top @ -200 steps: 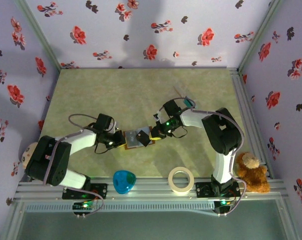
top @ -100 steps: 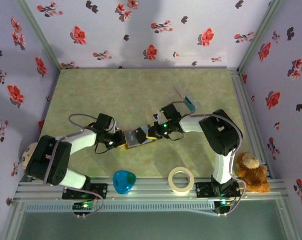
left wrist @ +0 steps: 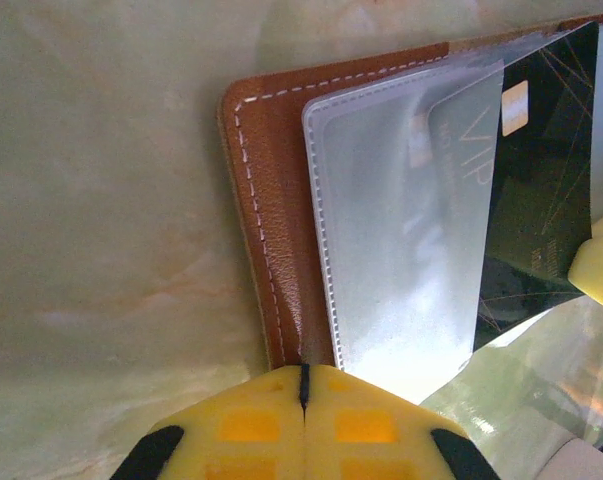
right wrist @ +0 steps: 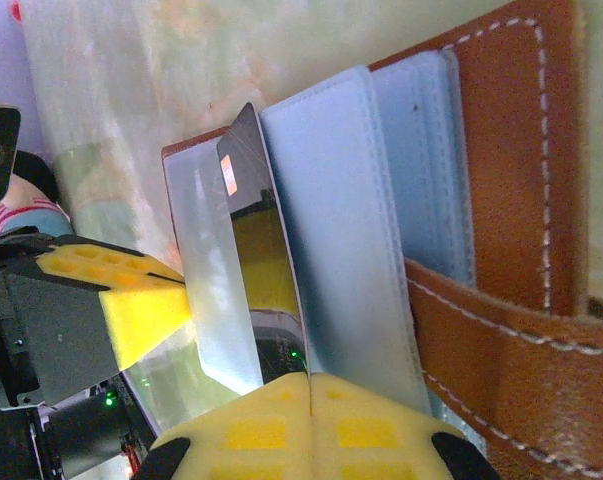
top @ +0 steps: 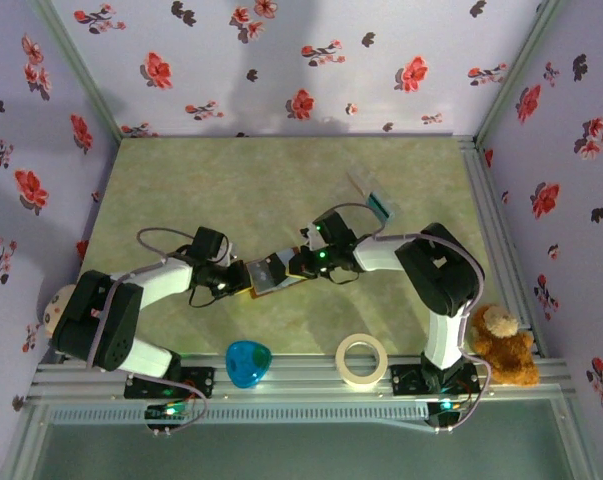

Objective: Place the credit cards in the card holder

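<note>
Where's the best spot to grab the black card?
Grip the black card by its bare end, from the right arm's side. Its other end seems tucked under the clear sleeve of the card holder, so only that end sticks out. The right gripper pinches there.

- Finding: a robot test cell in a lab, not a home or a shop
- Two robot arms, the left arm (top: pixel 131 300) and the right arm (top: pixel 436 270), stand bolted to slotted aluminium rails (top: pixel 301 378) at the near edge of the table
- Aluminium corner posts (top: pixel 76 70) frame the booth
- The walls (top: pixel 301 60) are flat panels in lilac paper with red and dark flowers, closing three sides
- The table top (top: pixel 231 180) is a green marbled sheet
- Loose cables run along the arms; green lights (top: pixel 443 404) glow at the bases
- Unrelated props lie by the rails: a tape roll (top: pixel 362 360), a teddy bear (top: pixel 501 345), a blue heart-shaped thing (top: pixel 248 363), a doll-like head (top: pixel 53 308)
</note>
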You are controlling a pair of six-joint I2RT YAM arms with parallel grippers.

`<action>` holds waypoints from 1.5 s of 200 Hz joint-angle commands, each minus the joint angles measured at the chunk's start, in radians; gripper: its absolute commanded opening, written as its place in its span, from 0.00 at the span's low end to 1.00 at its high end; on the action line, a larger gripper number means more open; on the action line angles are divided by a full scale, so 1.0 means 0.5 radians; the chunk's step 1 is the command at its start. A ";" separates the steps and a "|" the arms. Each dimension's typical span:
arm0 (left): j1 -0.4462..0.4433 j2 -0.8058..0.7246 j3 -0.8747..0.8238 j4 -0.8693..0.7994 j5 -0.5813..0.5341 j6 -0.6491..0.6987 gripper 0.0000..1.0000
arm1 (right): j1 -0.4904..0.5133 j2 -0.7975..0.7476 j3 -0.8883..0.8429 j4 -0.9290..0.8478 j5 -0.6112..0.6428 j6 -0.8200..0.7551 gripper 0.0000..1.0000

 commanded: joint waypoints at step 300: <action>0.019 -0.004 0.019 0.080 0.008 -0.047 0.02 | 0.216 0.296 0.537 -0.794 -0.200 -0.497 0.16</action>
